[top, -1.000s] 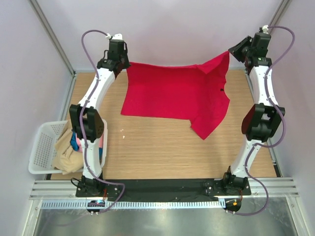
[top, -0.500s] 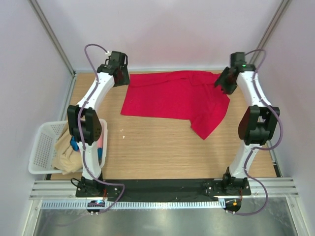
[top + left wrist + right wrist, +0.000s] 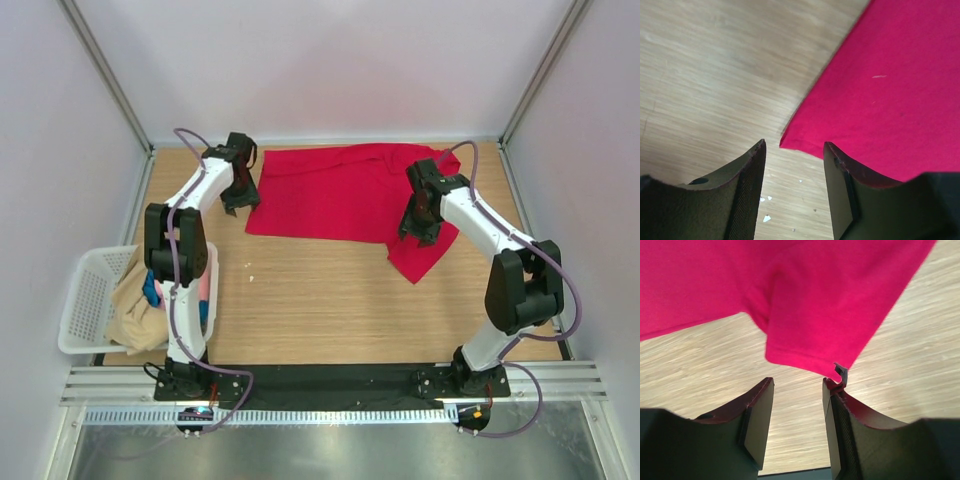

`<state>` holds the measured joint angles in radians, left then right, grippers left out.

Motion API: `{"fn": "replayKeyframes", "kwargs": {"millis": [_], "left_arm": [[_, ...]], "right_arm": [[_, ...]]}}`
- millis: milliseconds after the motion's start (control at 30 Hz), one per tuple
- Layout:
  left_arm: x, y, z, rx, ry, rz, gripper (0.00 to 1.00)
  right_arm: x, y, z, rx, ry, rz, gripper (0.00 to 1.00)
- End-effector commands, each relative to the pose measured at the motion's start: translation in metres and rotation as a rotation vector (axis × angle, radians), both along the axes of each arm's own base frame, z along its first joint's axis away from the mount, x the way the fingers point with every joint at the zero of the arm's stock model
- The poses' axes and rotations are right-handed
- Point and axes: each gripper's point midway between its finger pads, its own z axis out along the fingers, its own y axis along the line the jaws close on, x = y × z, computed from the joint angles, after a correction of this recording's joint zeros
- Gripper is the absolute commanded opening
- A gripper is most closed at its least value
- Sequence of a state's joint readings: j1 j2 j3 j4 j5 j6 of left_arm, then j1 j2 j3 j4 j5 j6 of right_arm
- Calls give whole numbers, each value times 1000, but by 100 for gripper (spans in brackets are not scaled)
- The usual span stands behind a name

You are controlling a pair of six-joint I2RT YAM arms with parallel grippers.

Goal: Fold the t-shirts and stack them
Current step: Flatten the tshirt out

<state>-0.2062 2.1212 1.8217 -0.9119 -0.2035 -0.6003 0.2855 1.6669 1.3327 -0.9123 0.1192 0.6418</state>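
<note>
Overhead, the red t-shirt lies spread on the far half of the wooden table, one sleeve trailing toward the near right. Beige, pink and blue shirts fill the white basket. The wrist views show the jaws. The left gripper is parted and empty above the shirt's near-left corner. The right gripper is parted and empty beside the sleeve's hem.

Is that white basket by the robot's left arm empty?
No, the white basket holds a heap of beige, pink and blue clothes spilling over its edge.
</note>
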Motion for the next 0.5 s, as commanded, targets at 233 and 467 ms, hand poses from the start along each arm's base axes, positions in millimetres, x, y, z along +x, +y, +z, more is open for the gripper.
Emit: {"fn": "replayKeyframes", "kwargs": {"millis": [233, 467], "left_arm": [[-32, -2, -28, -47, 122, 72, 51], [-31, 0, -40, -37, 135, 66, 47]], "right_arm": [[0, -18, 2, -69, -54, -39, 49], [0, -20, -4, -70, -46, -48, 49]]}}
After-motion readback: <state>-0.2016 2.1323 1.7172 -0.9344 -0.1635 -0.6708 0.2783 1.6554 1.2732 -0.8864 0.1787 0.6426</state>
